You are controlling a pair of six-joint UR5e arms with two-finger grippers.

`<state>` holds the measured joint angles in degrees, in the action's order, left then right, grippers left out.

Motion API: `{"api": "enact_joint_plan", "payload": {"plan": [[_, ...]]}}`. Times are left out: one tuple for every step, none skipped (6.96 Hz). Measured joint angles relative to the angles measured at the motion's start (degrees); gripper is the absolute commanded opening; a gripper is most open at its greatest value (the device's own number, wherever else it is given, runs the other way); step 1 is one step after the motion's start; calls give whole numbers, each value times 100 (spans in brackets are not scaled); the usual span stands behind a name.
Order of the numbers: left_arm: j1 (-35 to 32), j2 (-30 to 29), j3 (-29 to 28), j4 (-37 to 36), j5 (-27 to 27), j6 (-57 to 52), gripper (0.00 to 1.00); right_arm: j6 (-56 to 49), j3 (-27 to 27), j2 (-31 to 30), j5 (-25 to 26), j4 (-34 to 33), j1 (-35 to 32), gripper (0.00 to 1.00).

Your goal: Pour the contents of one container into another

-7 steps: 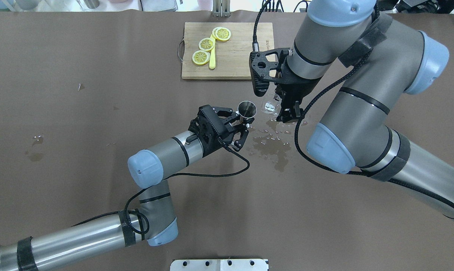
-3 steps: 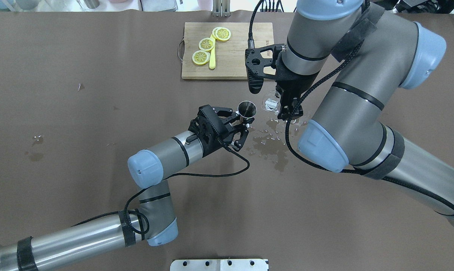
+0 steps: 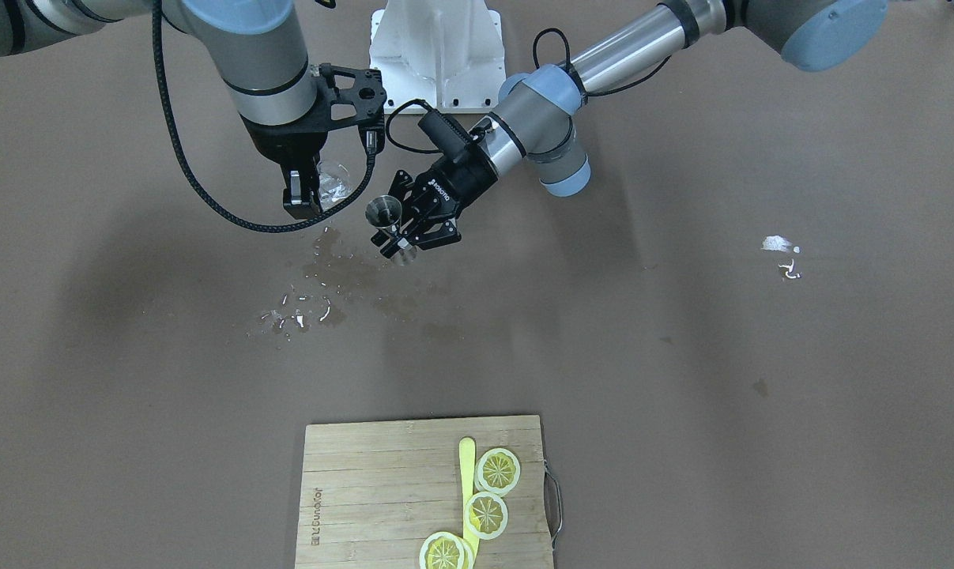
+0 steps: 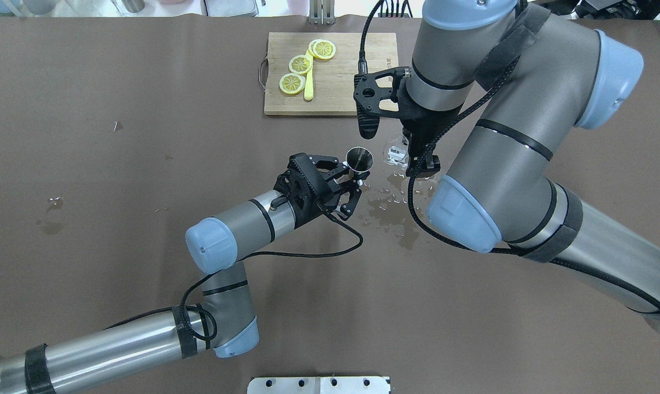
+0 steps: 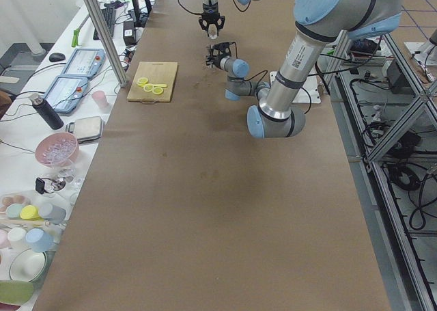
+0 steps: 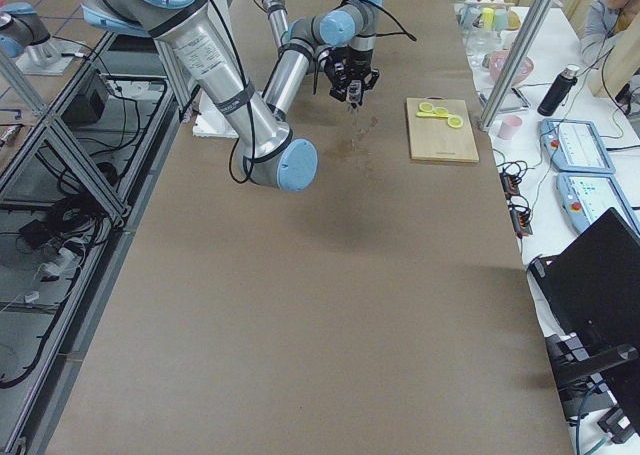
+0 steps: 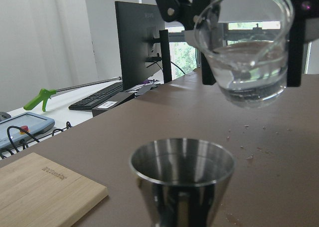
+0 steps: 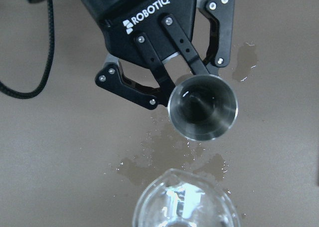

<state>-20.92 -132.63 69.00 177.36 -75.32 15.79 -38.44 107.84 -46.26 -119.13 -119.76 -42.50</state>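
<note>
The left gripper (image 4: 356, 176) has its fingers clenched on the waist of the small grey steel hourglass-shaped jigger (image 4: 358, 157), which stands upright with its dark round mouth up. Just right of the jigger and higher (the left wrist view shows it above the steel rim) hangs the small clear round glass cup (image 4: 393, 152). It is tilted, holds a little clear liquid and does not touch the jigger. The right gripper (image 3: 309, 194) reaches down from above, its fingers grasping the cup by its sides. On the brown worktop (image 4: 144, 137), just right of the jigger and nearer the robot, lies a wet patch with droplets (image 4: 395, 213). Beyond the jigger sits a wooden cutting board (image 4: 351, 65) carrying yellow lemon slices (image 4: 301, 64).
</note>
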Motion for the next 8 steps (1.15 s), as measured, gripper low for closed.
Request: {"api": "enact_joint_plan", "payload": {"plan": [[0,0,0,3,0,-4,0,2,-41,55,37,-120,14,0],[0,0,0,6,0,-5,0,3,-101,114,57,-207,21,0],[-2,0,0,8,0,-5,0,3,-194,188,70,-247,26,0],[-4,0,0,9,0,-5,0,3,-299,270,78,-261,29,0],[-3,0,0,9,0,-5,0,5,-394,354,81,-284,30,0],[-1,0,0,9,0,-5,0,15,-458,431,88,-363,30,0],[-1,0,0,9,0,-5,0,29,-498,506,116,-485,31,0],[0,0,2,9,0,-5,0,37,-524,557,165,-588,43,0]]}}
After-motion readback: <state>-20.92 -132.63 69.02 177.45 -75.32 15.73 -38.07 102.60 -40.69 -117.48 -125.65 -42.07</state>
